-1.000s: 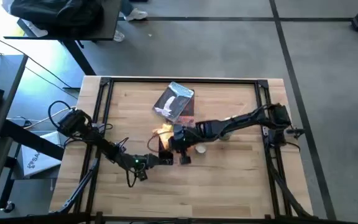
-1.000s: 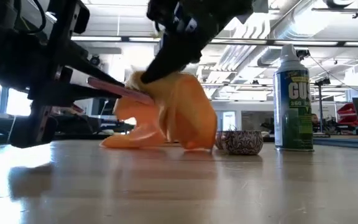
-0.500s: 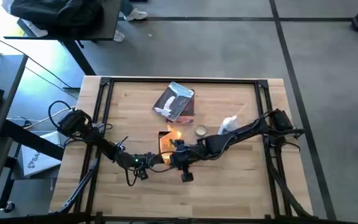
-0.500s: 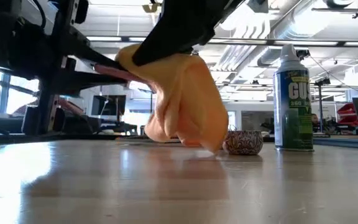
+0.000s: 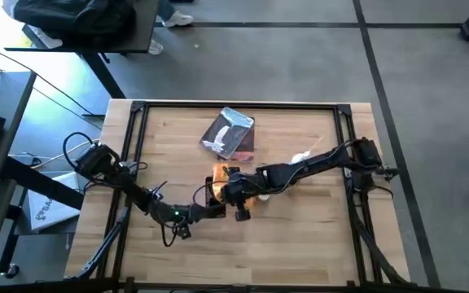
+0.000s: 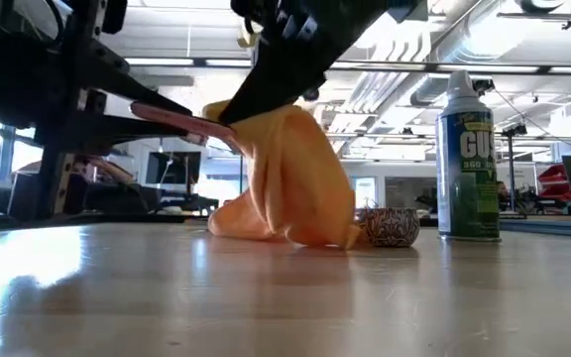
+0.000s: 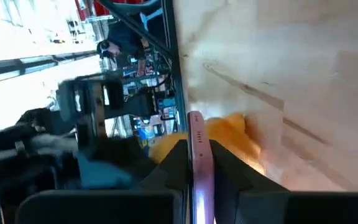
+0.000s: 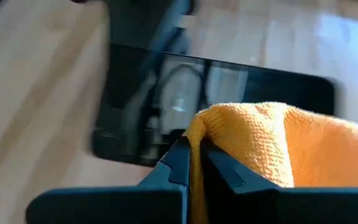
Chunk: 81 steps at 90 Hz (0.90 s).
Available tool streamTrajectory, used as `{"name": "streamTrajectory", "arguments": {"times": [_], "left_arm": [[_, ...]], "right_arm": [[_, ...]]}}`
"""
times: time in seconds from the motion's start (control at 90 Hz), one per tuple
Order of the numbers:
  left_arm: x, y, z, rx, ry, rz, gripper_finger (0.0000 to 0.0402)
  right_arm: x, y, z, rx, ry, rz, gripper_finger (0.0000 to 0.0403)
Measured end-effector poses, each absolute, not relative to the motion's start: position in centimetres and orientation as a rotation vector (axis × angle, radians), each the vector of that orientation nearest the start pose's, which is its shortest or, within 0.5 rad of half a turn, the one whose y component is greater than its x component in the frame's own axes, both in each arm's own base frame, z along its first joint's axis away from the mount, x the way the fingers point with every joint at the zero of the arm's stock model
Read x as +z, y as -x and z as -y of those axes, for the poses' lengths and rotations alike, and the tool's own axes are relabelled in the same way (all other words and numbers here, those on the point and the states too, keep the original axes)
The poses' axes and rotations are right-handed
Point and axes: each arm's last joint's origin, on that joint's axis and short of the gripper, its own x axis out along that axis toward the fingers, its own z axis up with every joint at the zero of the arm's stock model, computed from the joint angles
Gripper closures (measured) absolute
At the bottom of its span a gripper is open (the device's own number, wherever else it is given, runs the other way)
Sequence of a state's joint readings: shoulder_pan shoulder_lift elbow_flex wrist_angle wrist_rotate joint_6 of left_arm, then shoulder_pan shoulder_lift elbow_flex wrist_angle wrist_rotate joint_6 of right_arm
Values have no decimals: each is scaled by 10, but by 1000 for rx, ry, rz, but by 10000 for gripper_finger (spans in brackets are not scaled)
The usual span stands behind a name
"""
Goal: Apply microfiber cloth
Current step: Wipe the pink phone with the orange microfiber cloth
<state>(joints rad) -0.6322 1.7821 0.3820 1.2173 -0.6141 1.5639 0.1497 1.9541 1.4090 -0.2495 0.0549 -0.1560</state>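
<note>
The orange microfiber cloth (image 6: 295, 169) hangs bunched from my right gripper (image 6: 234, 107), which is shut on it near the table's middle (image 5: 228, 192). Its orange also shows in the high view (image 5: 218, 172). My left gripper (image 5: 210, 210) is shut on a thin phone with a pink rim (image 6: 181, 123) and a dark glossy face (image 8: 166, 106). The phone is held level above the table. Its free end meets the cloth right under my right gripper. In the left wrist view the phone (image 7: 196, 155) shows edge-on, with the cloth (image 7: 232, 134) beyond it. My left gripper pinches the phone's near end (image 7: 196, 177) between its two fingers, one on each flat face. The fingers come level from the table's left, along the phone. The phone sits level, lifted clear of the table. My right gripper pinches a fold at the cloth's top (image 8: 199, 130) between its two fingers, slanting down from above. The cloth hangs slack below the fingers, against the phone's free end. Its lower end (image 6: 266, 226) lies on the table.
A green and white spray can (image 6: 467, 159) and a small patterned tin (image 6: 390, 226) stand to the right of the cloth. A grey-blue and white packet (image 5: 229, 132) lies toward the far edge. Bare wood (image 5: 300, 236) lies near the front edge.
My right gripper has swept toward the table's near edge with the cloth and come back toward the far edge. The cloth has swung along under it, its lower end dragging over the table. The phone has stayed level in my left gripper.
</note>
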Motion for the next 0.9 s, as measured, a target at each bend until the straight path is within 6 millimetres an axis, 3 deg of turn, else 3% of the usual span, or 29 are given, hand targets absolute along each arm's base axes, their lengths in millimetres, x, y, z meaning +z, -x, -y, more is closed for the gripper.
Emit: {"name": "streamTrajectory", "arguments": {"times": [0.5,0.733,0.9], "left_arm": [[115,-224,146,-147,-1642,-72,385],[111,-220,140,-115,-1557,-126,385],[111,-221,137,-97,-1565,-147,385]], "right_arm": [[206,-424,28,-54,325,-820,403],[238,-414,24,-44,324,-747,403],[237,-415,6,36,251,-736,403]]}}
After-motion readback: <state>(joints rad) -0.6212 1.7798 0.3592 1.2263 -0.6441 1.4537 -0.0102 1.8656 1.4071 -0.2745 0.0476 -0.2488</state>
